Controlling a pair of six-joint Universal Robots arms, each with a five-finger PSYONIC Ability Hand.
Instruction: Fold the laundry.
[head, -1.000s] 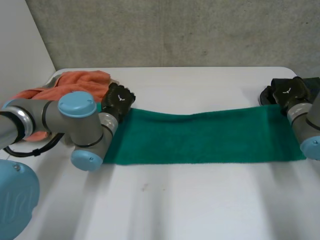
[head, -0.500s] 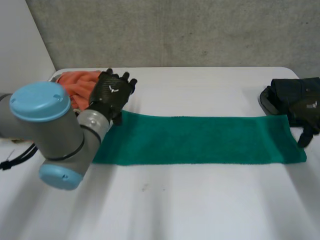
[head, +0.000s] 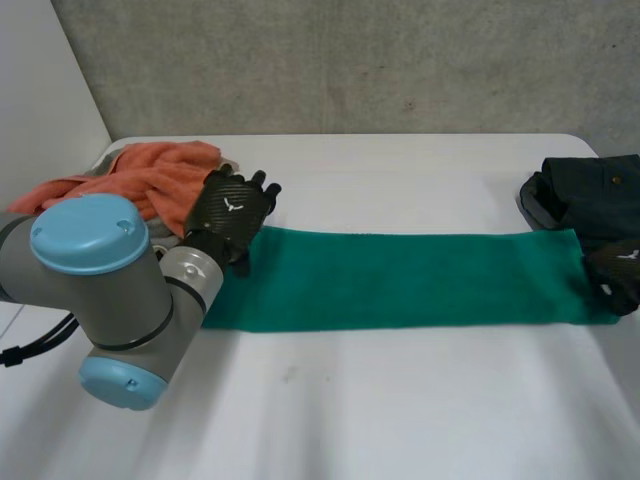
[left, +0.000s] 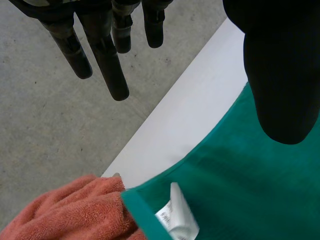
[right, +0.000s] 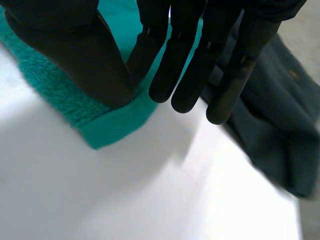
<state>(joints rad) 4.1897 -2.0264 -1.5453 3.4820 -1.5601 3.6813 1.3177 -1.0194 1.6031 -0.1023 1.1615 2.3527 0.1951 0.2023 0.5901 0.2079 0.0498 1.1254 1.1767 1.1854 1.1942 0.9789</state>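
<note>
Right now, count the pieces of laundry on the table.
4: green towel spread across the middle; orange towel far left, beside the left hand; greyish cloth under the orange towel; dark garment far right. More may hide beneath it.

white table (head: 400, 420) with rounded far corners, set in front of a rough grey concrete wall (head: 350, 60). smooth white panel (head: 40, 80) upright at the table's left end. soft, even light, with faint pale streaks across the near tabletop.
</note>
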